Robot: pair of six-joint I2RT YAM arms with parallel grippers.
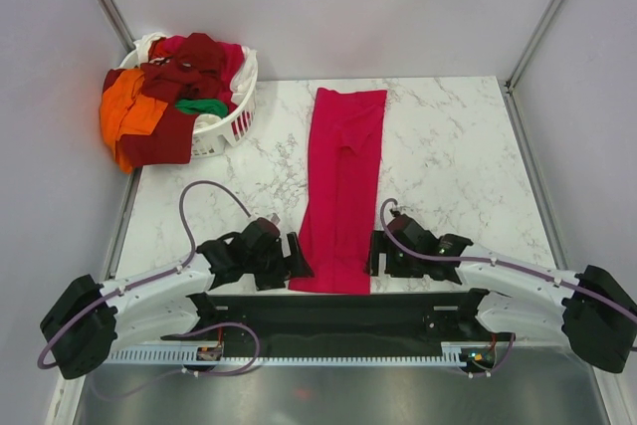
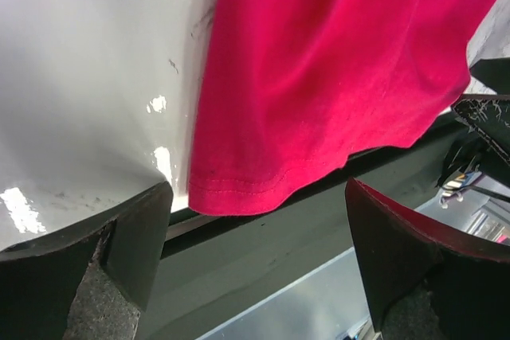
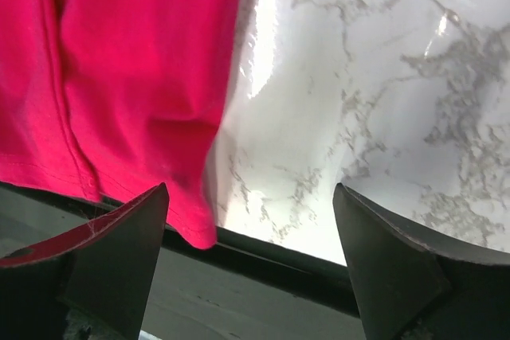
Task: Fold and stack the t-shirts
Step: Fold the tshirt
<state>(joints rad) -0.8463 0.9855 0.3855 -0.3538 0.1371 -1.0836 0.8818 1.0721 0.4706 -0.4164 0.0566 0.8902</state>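
Note:
A crimson-pink t-shirt [image 1: 341,186] lies folded into a long narrow strip down the middle of the marble table, its hem hanging slightly over the near edge. My left gripper [image 1: 298,258] is open at the strip's near left corner; the hem shows in the left wrist view [image 2: 319,101] between and beyond the jaws. My right gripper [image 1: 375,253] is open at the near right corner, and the shirt shows in the right wrist view [image 3: 119,77]. Neither gripper holds cloth. More t-shirts, maroon [image 1: 184,77], orange [image 1: 124,111] and green [image 1: 202,106], are heaped in the basket.
A white slotted laundry basket [image 1: 231,126] stands at the table's far left corner, with shirts spilling over its left side. The marble table [image 1: 448,156] has a dark front rail [image 1: 338,311] just below the shirt's hem. Grey walls enclose the sides.

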